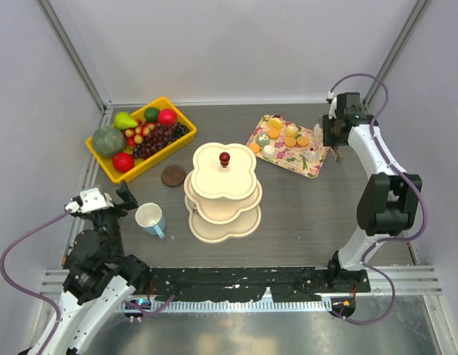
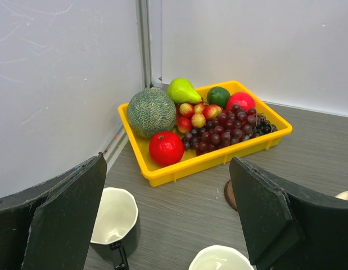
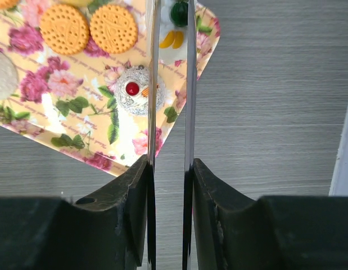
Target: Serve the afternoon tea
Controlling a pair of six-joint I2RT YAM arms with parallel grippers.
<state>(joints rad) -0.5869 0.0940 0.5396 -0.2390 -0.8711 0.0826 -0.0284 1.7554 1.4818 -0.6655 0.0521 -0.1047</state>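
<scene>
My right gripper (image 3: 169, 169) squeezes metal tongs (image 3: 153, 84), whose blades run narrow toward a pastry (image 3: 174, 39) at twelve o'clock. My left gripper (image 2: 168, 169) gapes wide, holding nothing.

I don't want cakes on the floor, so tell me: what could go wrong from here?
The right gripper holds thin tongs that straddle the green-topped pastry near the tray's corner; it may slip out or get crushed. The silver pastry sits right by one tong arm and could be nudged. The stand is right beside the tray, but a weak pinch may drop the pastry on the way.
</scene>
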